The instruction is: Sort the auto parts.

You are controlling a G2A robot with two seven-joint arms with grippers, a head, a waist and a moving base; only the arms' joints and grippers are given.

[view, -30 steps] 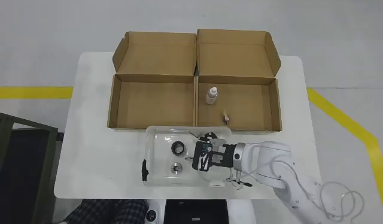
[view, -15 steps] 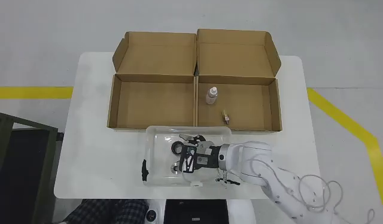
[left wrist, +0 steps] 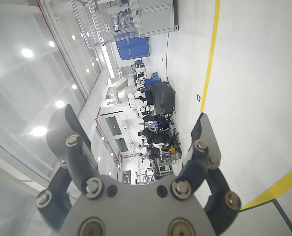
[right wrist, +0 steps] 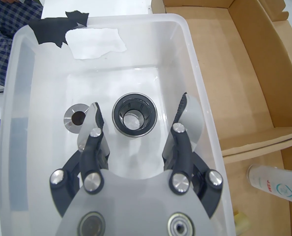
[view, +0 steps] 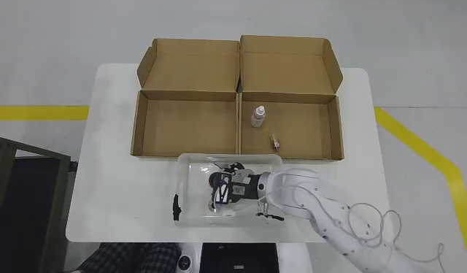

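My right gripper [right wrist: 139, 104] hangs inside the bin [right wrist: 20, 79], jaws spread wide. The ring [right wrist: 134, 116], dark and standing on end with its bore up, sits on the bin floor between my two fingers. It is nearer the finger on the cone's side, and as far as I can tell neither pad touches it. The cone [right wrist: 73, 119], silver with a dark hole, lies just outside that same finger, its edge hidden behind the fingertip.

Ahead of the jaws, on the bin's far rim, a scrap of black tape [right wrist: 55, 29] sits beside a torn white label [right wrist: 96, 42]. Past the bin wall on my other finger's side stands an open box [right wrist: 234, 62]. Back beside my wrist on that side, a bottle [right wrist: 271, 184] stands in the next box [view: 328, 131], with a small brass fitting [view: 276, 141] near it.

My left gripper [left wrist: 136, 114] has its jaws apart too, pointing out into the hall, well away from the parts.
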